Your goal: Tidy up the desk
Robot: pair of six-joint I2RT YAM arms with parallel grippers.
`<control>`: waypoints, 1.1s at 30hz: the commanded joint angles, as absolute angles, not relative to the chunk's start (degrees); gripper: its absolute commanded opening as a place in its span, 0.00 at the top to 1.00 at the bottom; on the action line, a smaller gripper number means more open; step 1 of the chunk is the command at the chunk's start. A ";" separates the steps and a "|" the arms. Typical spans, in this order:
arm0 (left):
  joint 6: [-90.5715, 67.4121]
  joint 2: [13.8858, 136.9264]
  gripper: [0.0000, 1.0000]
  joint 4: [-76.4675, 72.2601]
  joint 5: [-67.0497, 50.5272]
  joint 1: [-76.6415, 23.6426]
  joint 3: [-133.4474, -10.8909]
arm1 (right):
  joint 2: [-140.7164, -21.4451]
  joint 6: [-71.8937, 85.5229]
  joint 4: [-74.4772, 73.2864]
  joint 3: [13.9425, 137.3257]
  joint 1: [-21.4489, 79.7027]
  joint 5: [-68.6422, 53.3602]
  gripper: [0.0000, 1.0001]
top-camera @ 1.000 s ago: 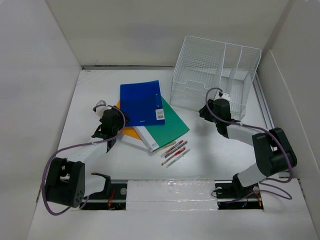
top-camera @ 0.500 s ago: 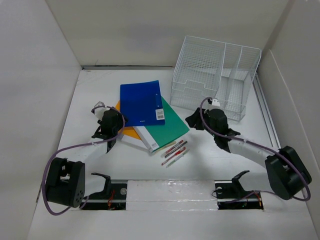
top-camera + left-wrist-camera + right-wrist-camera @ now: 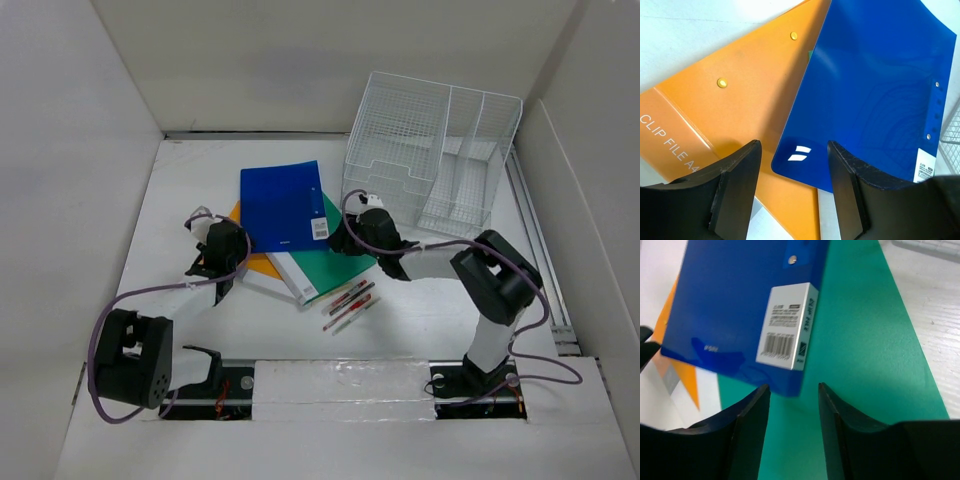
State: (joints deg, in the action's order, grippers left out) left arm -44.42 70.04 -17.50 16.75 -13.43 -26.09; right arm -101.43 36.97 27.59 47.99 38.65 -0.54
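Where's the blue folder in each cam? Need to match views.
Top external: blue folder left of centre, topmost on the folder stack, left of the wire organizer.
Left wrist: blue folder fills the right half, over the orange folder.
Right wrist: blue folder upper left, over the green folder.
Shared landmark: its white barcode label.

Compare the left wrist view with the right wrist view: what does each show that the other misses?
Left wrist only: the wide face of the orange folder, with its CLIP FILE A4 lettering and two rivets. Right wrist only: the green folder spread under the blue one, and a readable barcode label. Both: the blue folder lying over the orange one, and that arm's own gripper, the left gripper and the right gripper, open with nothing between the fingers.
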 commanded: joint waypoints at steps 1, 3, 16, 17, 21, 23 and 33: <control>-44.12 71.01 0.49 -19.42 17.05 -12.75 -26.28 | -104.57 38.76 31.83 52.37 39.63 -0.35 0.52; -44.12 71.45 0.51 -19.77 16.96 -12.74 -26.19 | -106.08 39.11 31.03 53.44 40.25 2.46 0.53; -44.03 69.26 0.53 -18.11 19.42 -12.74 -26.02 | -106.10 40.96 30.41 50.64 43.15 6.50 1.00; -44.12 68.04 0.53 -17.84 19.60 -12.74 -25.67 | -104.87 41.04 30.32 49.49 43.15 6.76 1.00; -44.56 64.26 0.52 -16.26 20.74 -12.74 -24.52 | -98.98 39.64 28.39 44.57 44.38 5.10 1.00; -44.39 62.33 0.52 -16.34 21.45 -12.74 -23.04 | -93.63 38.68 26.38 40.45 45.52 4.83 1.00; -41.13 66.88 0.50 -15.55 12.40 -15.12 -24.79 | -85.61 35.51 20.93 34.80 46.06 -5.09 0.85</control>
State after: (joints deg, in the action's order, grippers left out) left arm -42.70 65.76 -16.16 15.25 -14.24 -23.90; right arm -87.22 38.83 22.59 35.14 45.47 -0.36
